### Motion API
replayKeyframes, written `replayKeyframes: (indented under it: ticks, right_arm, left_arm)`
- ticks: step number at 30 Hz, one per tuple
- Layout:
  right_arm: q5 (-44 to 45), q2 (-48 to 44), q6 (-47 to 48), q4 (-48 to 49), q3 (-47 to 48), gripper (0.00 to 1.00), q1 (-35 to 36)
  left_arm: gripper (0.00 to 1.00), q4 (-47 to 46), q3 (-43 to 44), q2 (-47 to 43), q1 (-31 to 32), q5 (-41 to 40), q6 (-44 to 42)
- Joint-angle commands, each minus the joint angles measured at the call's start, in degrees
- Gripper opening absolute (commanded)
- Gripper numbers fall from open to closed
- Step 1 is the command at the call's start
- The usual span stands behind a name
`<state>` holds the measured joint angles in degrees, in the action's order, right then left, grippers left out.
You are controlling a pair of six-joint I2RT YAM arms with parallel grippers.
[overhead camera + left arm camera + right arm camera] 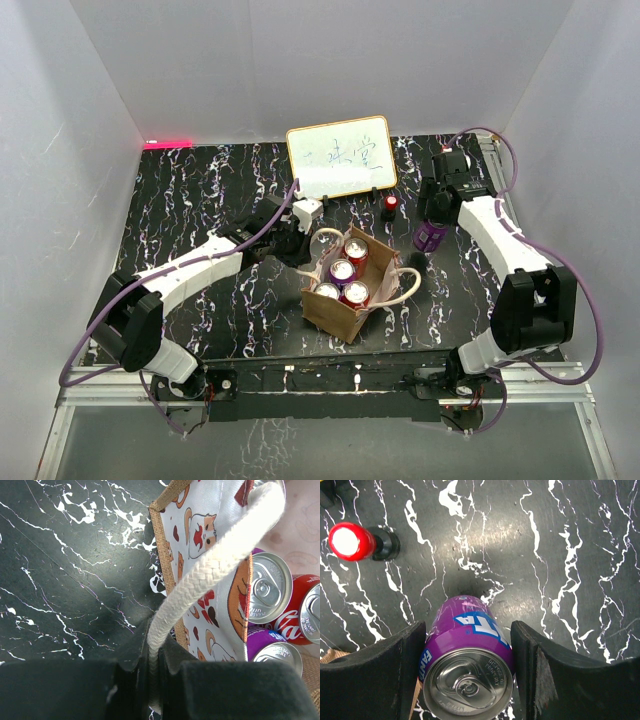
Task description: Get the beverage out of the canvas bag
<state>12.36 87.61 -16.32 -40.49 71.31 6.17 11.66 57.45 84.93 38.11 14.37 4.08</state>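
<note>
The tan canvas bag [335, 312] stands at the table's middle and holds several cans [343, 271], red and purple. My left gripper [303, 244] is at the bag's far-left side, shut on its pale rope handle [210, 575]; the rope runs between the fingers [155, 680]. The bag's printed lining [200, 520] and the can tops [267, 587] show beside it. My right gripper [433, 222] is to the right of the bag, shut on a purple Fanta can [470, 650], with a pad on each side of it [467, 630]. The can also shows in the top view [432, 238].
A white framed board [340, 157] stands at the back centre. A red-capped black object [390, 205] sits left of the right gripper and shows in the right wrist view [350, 541]. The bag's other handle [408, 285] hangs right.
</note>
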Motion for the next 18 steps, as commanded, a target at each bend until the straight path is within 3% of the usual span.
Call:
replayKeyframes:
  ticks: [1, 18]
  right_arm:
    - [-0.71, 0.07, -0.51, 9.19, 0.75, 0.07, -0.44]
    - [2.61, 6.93, 1.51, 14.70, -1.79, 0.07, -0.45]
  left_arm:
    - [0.00, 1.43, 1.96, -0.23, 0.66, 1.30, -0.02]
    - [0.00, 1.64, 1.86, -0.09, 0.74, 0.40, -0.27]
